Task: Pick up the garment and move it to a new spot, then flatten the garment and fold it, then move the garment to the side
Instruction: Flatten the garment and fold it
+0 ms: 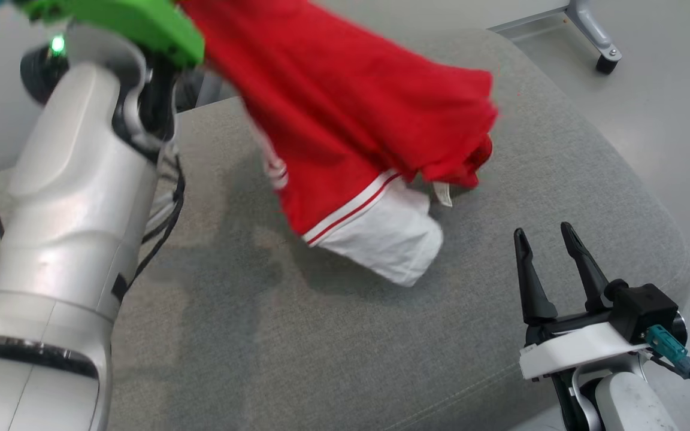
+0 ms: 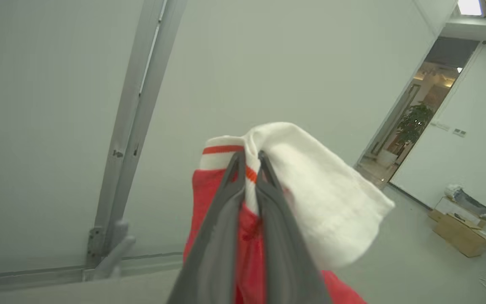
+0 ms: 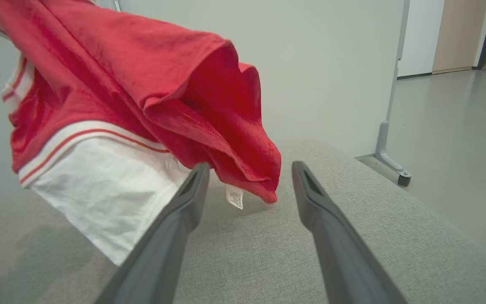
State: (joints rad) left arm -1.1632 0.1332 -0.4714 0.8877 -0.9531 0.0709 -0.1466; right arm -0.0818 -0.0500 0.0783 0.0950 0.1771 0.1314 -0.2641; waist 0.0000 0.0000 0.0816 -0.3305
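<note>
- Grey upholstered cushion (image 1: 321, 347) spreads beneath both arms. Past its far edge are pale floor and the wheeled foot of a metal stand (image 1: 596, 45).
- The garment (image 1: 345, 108), a red shirt with white sleeves edged in red stripes, hangs bunched in the air over the far half of the cushion.
- Its lowest part, a white sleeve (image 1: 387, 239), sits close above the cushion. I cannot tell whether it touches.
- The left gripper (image 2: 250, 157) is raised high and clamped on the garment. In the left wrist view its two fingers meet on the striped band where red cloth joins white, and the cloth droops from them.
- The right gripper (image 1: 542, 232) rests low at the near right of the cushion, fingers spread wide and holding nothing.
- In the right wrist view a red hem and its small care label (image 3: 235, 196) hang just beyond the fingertips, apart from them.
- Judged from this, the first step is in hand: the lifted garment is being carried to a new spot. Flattening and folding are not yet begun.
- The next move likely calls for lowering the cloth onto bare cushion. Alternatively the right gripper could take a second hold on the hanging hem so the shirt can be spread.
- That second hold would need to catch an edge rather than the whole bunch.
</note>
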